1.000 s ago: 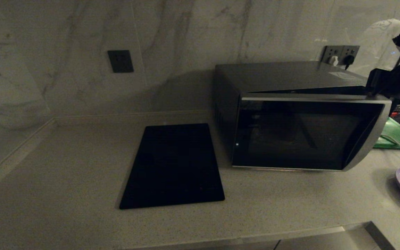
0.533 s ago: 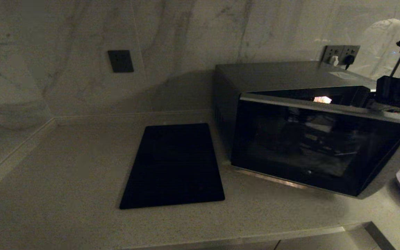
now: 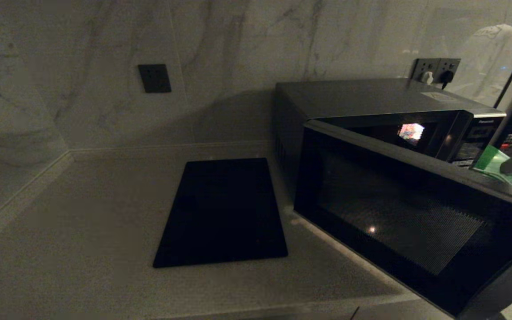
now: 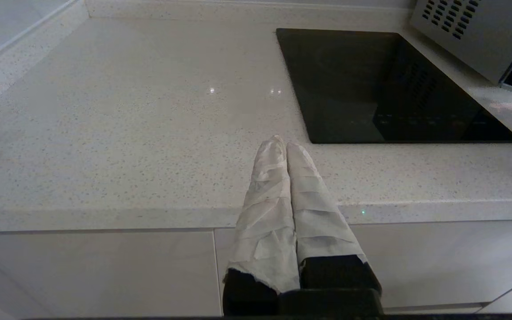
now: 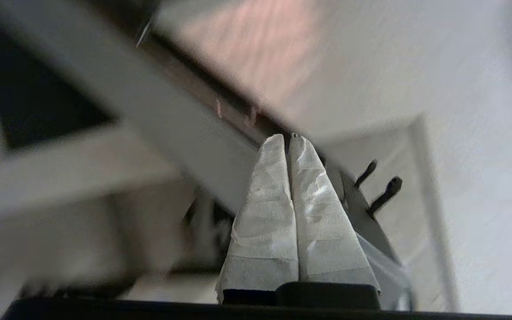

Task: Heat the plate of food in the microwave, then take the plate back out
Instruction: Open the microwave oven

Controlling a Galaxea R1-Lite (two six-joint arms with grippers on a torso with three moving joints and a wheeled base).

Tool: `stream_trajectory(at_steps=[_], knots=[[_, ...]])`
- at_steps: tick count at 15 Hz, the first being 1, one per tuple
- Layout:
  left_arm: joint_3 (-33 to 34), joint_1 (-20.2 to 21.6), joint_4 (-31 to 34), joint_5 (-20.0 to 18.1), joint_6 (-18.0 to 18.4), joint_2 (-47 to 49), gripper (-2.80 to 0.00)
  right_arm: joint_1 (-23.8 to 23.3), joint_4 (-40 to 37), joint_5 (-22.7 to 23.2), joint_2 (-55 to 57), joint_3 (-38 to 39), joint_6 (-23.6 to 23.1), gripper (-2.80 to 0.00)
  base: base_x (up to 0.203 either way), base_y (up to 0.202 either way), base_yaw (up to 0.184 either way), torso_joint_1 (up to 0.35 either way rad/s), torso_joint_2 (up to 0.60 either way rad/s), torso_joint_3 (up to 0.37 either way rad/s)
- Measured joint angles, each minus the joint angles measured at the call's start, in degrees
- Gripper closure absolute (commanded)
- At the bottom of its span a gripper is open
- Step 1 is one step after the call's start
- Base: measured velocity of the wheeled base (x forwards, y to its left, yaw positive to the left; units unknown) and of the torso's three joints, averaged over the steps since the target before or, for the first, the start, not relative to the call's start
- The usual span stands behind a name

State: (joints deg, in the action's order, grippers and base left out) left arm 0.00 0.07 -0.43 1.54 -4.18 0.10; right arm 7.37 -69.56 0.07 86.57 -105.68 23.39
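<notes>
1. Now swung well out over the front edge of the pale speckled stone counter point(image 3: 82, 213), the black glass door point(image 3: 407, 226) of the large dark grey box microwave point(image 3: 362, 100) stands far wider than a second ago, when it was barely cracked; the lit cavity point(image 3: 411, 132) and the right-hand button panel point(image 3: 476, 140) are now exposed.
2. Meanwhile the pale-lavender plate of food, seen a moment earlier near the counter's right front edge, is hidden behind the open door; it is judged to sit there, not yet loaded.
3. The right gripper point(image 5: 288, 138), its two tape-wrapped fingers pressed together on nothing, points at the blurred door edge in its wrist view and is now only partly in the head view, where it was hooked at the door's upper right corner.
4. With the oven open, the plate can go in next; the door now juts across the likely reach path.
5. The left gripper point(image 4: 281, 143) hangs parked at the counter's front edge, fingers pinched shut and empty, near the flat black rectangular slab point(image 3: 222, 211) left of the microwave.
6. A flat green board point(image 3: 505, 171) shows beyond the door's top edge.
</notes>
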Motion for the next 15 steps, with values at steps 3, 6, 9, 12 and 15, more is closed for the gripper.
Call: stream_trajectory(at_steps=[3, 6, 9, 12, 15], knots=[[0.0, 0.0, 0.0, 0.0, 0.0, 0.0, 0.00, 3.7, -6.0, 3.1, -2.3, 0.1, 2.7, 0.00, 0.000, 0.000, 0.000, 0.000, 0.00, 0.000], [0.0, 0.0, 0.0, 0.0, 0.0, 0.0, 0.00, 7.0, -9.8, 6.2, -3.1, 0.3, 3.9, 0.00, 0.000, 0.000, 0.000, 0.000, 0.00, 0.000], [0.0, 0.0, 0.0, 0.0, 0.0, 0.0, 0.00, 10.4, -13.8, 9.2, -3.5, 0.1, 3.9, 0.00, 0.000, 0.000, 0.000, 0.000, 0.00, 0.000], [0.0, 0.0, 0.0, 0.0, 0.0, 0.0, 0.00, 14.8, -15.5, 12.5, -3.7, -0.3, 3.5, 0.00, 0.000, 0.000, 0.000, 0.000, 0.00, 0.000], [0.0, 0.0, 0.0, 0.0, 0.0, 0.0, 0.00, 20.2, -15.6, 14.2, -2.6, -1.1, 3.5, 0.00, 0.000, 0.000, 0.000, 0.000, 0.00, 0.000]])
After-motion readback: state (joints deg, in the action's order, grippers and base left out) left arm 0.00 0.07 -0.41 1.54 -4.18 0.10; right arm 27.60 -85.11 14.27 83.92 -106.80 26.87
